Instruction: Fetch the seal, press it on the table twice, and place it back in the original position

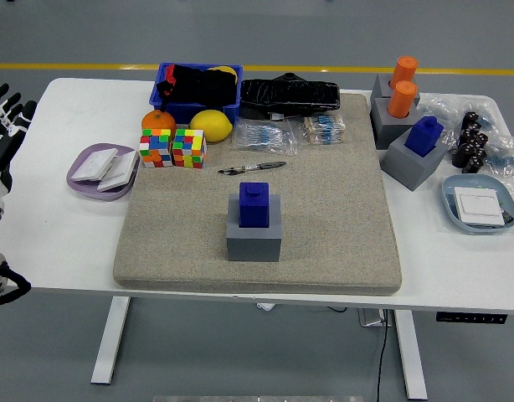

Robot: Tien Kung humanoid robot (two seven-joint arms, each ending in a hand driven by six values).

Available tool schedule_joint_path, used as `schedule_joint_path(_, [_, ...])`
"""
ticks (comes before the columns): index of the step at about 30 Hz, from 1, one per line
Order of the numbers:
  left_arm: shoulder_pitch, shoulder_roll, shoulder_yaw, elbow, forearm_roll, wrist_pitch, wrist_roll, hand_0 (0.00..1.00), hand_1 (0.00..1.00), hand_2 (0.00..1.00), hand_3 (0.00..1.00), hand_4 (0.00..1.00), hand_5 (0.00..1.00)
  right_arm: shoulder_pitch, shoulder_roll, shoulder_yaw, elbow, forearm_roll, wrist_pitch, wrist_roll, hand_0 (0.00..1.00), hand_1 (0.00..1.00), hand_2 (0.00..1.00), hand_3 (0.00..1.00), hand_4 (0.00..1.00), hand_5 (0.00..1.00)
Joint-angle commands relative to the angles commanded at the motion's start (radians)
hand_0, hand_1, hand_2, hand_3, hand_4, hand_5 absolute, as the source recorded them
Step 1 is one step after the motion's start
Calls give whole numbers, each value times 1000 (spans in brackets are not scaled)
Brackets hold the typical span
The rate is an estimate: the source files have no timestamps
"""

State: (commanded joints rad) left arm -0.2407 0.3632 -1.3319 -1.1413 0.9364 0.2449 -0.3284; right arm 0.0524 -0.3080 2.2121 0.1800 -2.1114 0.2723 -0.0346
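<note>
A blue seal [254, 204] stands upright in a grey block holder [254, 235] in the middle of the beige mat [324, 218]. My left hand [4, 134] hangs at the far left edge of the picture, fingers spread and pointing up, holding nothing, well away from the seal. The right arm is out of view.
At the back left are a purple tray [98, 177], two colour cubes [173, 147], an orange [157, 121], a lemon [211, 126] and a blue bin [197, 94]. A pen [252, 168] lies behind the seal. Other seals in grey holders [414, 149] and a blue dish [478, 203] stand at the right.
</note>
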Motion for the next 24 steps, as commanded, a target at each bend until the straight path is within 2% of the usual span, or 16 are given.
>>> schedule_joint_path(14, [7,-2,2,-10,3,0,5,878,922,904,946,954,579,-5,-5,0,0,0,-4,5,784,681,661,614,780,449])
schedule_joint_path(21, [8,-6,-7,-47,2,1,1,877,920,904,945,953,579,-5,5,14,2,-16,-6,9,784,681,661,614,779,449])
schedule_joint_path(24, [9,-7,-13,-38,5,2,7,877,920,904,945,953,579,-2,3,13,1,-13,-6,9,784,681,661,614,779,449])
